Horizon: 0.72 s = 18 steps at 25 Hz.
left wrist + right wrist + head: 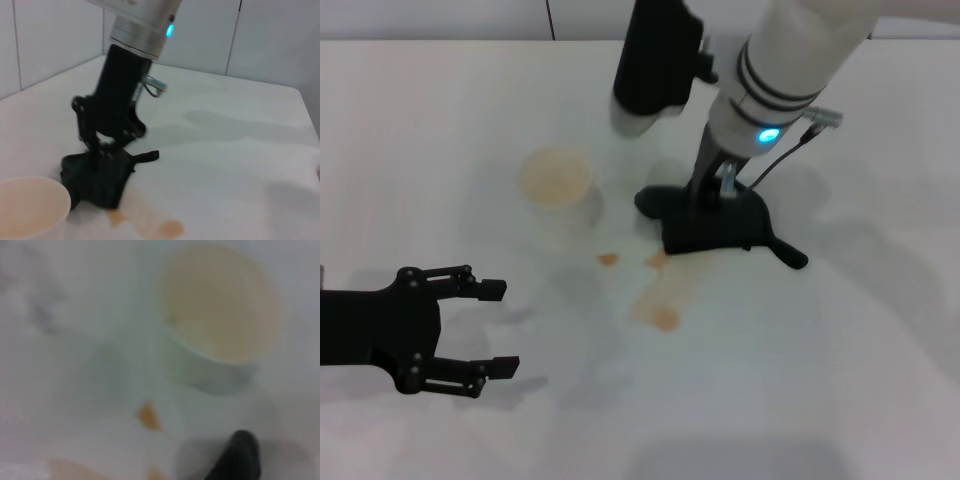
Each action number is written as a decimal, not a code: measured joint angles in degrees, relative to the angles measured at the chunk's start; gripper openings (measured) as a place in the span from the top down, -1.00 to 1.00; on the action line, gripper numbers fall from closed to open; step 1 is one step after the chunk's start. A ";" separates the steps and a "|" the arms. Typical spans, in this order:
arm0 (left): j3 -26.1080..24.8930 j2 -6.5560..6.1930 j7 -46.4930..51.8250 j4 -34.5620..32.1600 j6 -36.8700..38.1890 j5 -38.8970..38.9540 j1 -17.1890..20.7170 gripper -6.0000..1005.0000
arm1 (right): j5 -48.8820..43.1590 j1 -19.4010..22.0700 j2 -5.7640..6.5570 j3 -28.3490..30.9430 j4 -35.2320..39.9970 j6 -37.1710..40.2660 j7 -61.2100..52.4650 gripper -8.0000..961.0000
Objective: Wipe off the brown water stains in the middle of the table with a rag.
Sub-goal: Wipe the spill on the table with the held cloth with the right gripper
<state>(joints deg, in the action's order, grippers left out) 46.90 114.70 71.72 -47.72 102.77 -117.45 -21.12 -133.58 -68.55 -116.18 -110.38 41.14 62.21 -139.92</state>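
The brown water stains (pixel 655 308) lie mid-table as an orange-brown splotch, with two smaller spots (pixel 608 259) beyond it. They also show in the left wrist view as the stains (pixel 161 226) and in the right wrist view as a spot (pixel 148 416). The dark rag (pixel 720 228) lies bunched just behind the stains, its narrow tail pointing right. My right gripper (pixel 713 200) comes straight down onto the rag (pixel 100 176) and is shut on its top. My left gripper (pixel 503 328) rests open and empty at the lower left of the table (pixel 840 340).
A white paper cup (pixel 557 182) with a cream inside stands left of the rag, close behind the small spots; it also shows as the cup (pixel 30 212) and the cup (pixel 220 305). The right arm's cable (pixel 790 150) hangs near the rag.
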 joint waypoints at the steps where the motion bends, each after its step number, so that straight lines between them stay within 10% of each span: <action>1: 0.00 0.00 0.00 0.00 0.00 0.00 0.00 -0.75 | 1.13 -0.04 -0.02 -1.21 0.78 0.32 0.13 0.86; 18: -0.05 0.25 0.04 0.07 -0.04 0.21 -0.59 -0.74 | 22.36 -2.52 0.00 -12.21 4.36 0.54 9.49 0.86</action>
<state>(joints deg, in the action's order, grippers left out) 46.84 114.95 71.76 -47.64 102.73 -117.24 -21.71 -111.22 -71.07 -116.18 -122.60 45.49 62.75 -130.43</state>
